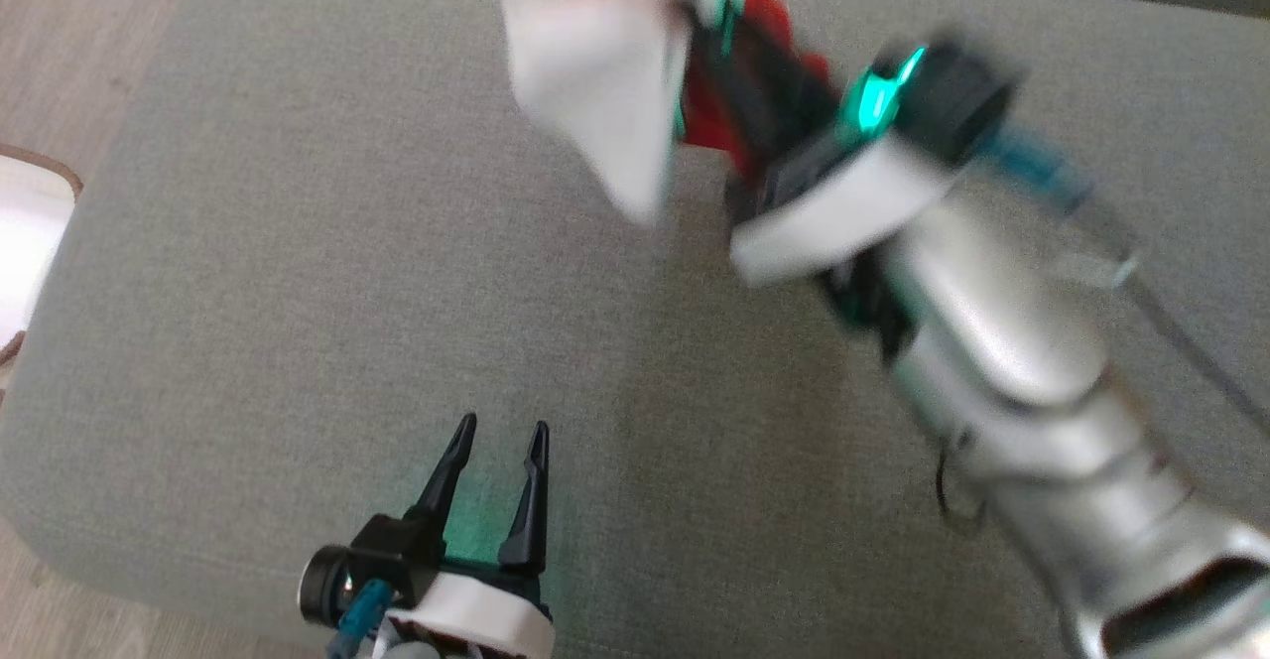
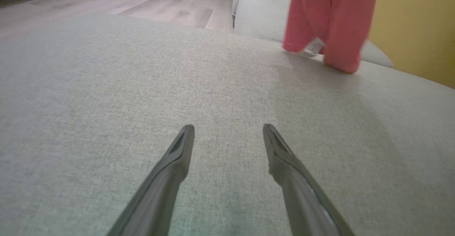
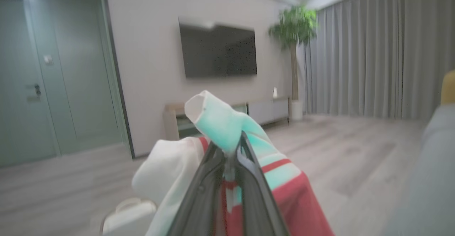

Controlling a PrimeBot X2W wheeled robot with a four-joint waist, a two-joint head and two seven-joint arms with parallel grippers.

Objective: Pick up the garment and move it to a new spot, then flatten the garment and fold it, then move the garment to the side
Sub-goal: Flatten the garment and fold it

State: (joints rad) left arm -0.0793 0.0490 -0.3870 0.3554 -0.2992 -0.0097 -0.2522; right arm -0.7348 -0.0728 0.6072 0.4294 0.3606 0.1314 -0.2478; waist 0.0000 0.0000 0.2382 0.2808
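Soft, even indoor light falls on the grey cushion (image 1: 298, 272). Over it, the garment (image 1: 595, 93) and right arm (image 1: 992, 341) smear with motion blur

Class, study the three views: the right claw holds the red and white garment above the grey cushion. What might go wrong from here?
1. The right claw pinches only a small bunch of the garment near its tips; it may slip out mid-move.
2. The garment hangs bunched, its lower edge close to the cushion; it may drag and land crumpled.
3. The left claw stands open, well apart, so it cannot catch a drop.
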